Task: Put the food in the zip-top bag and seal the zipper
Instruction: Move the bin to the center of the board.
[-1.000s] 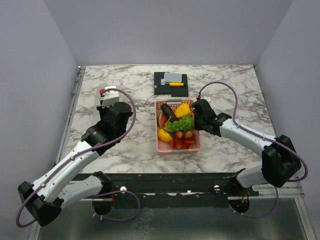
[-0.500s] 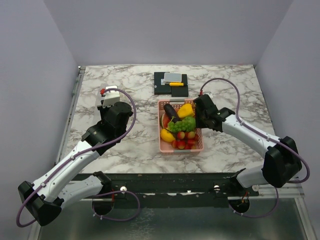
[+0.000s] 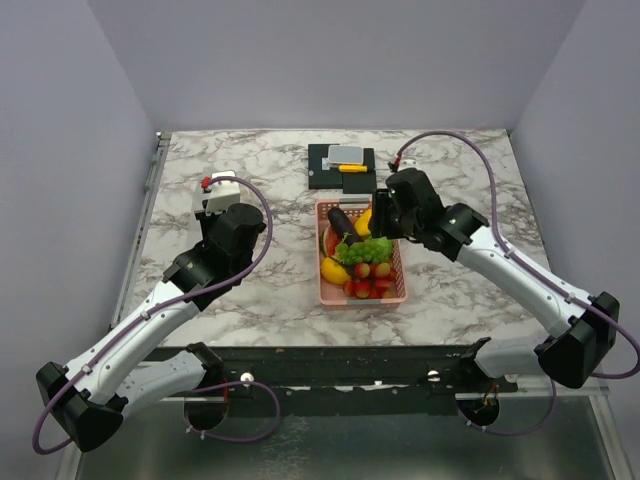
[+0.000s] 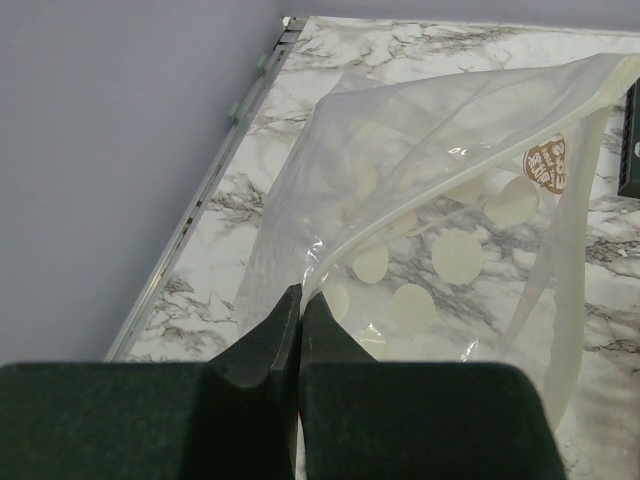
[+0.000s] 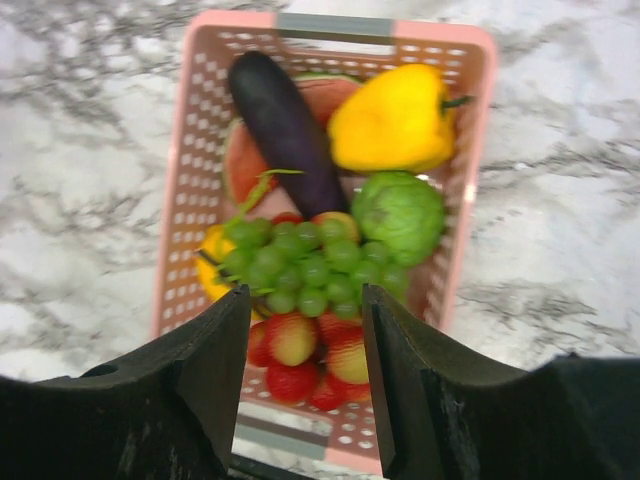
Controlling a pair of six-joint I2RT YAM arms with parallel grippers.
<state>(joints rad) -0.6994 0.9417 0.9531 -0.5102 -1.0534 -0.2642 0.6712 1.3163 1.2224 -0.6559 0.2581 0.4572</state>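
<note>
The food [image 3: 362,255] lies in a pink perforated basket [image 3: 323,283]: a dark eggplant [image 5: 285,130], a yellow pepper [image 5: 395,115], green grapes [image 5: 300,265], a green leafy piece [image 5: 400,215], red-and-yellow fruits [image 5: 300,345]. My right gripper [image 5: 306,300] is open and empty, hovering above the basket [image 5: 470,150], over its far right part in the top view [image 3: 383,215]. My left gripper [image 4: 300,295] is shut on the edge of the clear zip-top bag [image 4: 450,200] with pale dots, held up over the table. It is at the left of the top view [image 3: 222,205].
A black base with a yellow-and-grey item [image 3: 343,165] stands at the back, just beyond the basket. The table's left edge rail [image 4: 235,110] and the grey wall are close to the bag. Marbled tabletop lies between the bag and the basket.
My right gripper has moved from beside the basket's right side to above the basket, towards its far end. The left arm and bag have not moved.
</note>
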